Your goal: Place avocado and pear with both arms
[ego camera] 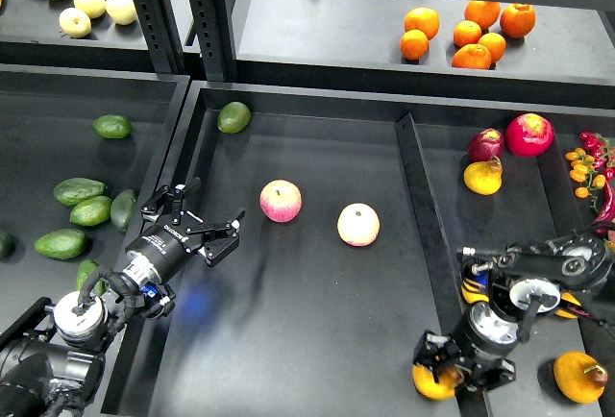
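Reaching over the central tray (288,340), the left gripper (197,213) is held with fingers apart, nothing held; avocado (123,209) lies just left of it; right gripper (452,367) is lowered onto a pear (434,381), fingers seemingly clamped for lifting.

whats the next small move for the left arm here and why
Probably keep the left gripper almost still for now. Its fingers are spread open and empty over the middle tray, near the pink apple, which is not a task fruit. The right gripper is already down on a yellow-orange pear.
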{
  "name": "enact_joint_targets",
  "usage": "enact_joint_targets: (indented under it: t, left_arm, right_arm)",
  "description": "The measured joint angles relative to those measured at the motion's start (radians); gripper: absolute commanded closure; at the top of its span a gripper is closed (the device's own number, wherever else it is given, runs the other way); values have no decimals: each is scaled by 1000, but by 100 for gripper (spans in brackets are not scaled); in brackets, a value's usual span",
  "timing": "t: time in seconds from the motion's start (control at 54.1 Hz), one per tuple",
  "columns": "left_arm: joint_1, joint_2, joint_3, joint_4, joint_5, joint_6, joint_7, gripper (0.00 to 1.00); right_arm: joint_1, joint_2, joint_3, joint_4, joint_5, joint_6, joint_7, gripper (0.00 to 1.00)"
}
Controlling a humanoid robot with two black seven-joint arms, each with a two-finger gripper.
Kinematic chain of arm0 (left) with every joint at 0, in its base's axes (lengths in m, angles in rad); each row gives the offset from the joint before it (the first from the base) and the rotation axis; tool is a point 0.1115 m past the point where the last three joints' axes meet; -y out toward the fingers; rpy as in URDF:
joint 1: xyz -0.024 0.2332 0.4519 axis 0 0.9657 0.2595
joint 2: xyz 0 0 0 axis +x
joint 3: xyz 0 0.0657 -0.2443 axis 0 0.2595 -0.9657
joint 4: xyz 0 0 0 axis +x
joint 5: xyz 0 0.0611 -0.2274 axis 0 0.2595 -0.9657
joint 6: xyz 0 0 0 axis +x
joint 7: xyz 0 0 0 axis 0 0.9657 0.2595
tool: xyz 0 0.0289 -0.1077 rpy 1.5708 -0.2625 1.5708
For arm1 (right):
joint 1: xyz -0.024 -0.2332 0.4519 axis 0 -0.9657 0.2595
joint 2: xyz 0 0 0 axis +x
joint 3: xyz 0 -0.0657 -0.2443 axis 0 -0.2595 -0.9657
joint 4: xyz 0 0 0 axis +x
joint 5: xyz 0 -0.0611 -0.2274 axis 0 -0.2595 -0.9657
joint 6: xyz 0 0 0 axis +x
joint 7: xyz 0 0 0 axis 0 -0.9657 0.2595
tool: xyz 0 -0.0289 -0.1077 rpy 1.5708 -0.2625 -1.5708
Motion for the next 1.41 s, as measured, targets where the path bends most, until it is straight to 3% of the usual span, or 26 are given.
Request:
enact_joint_targets:
  t: [0.407,0.74,1.202,1.405]
  left_arm:
    - [0,0,0,-3,0,0,0,1]
    - [0,0,10,-3,0,0,0,1]
    - [0,0,17,-2,0,0,0,1]
    - [0,0,17,-2,0,0,0,1]
  right_arm:
    - [117,-32,21,55,107,0,1,77]
    - [172,-224,14,101,200,0,0,77]
    - [49,-410,-2,113,159,0,0,77]
    - [-20,-428,0,107,119,0,0,76]
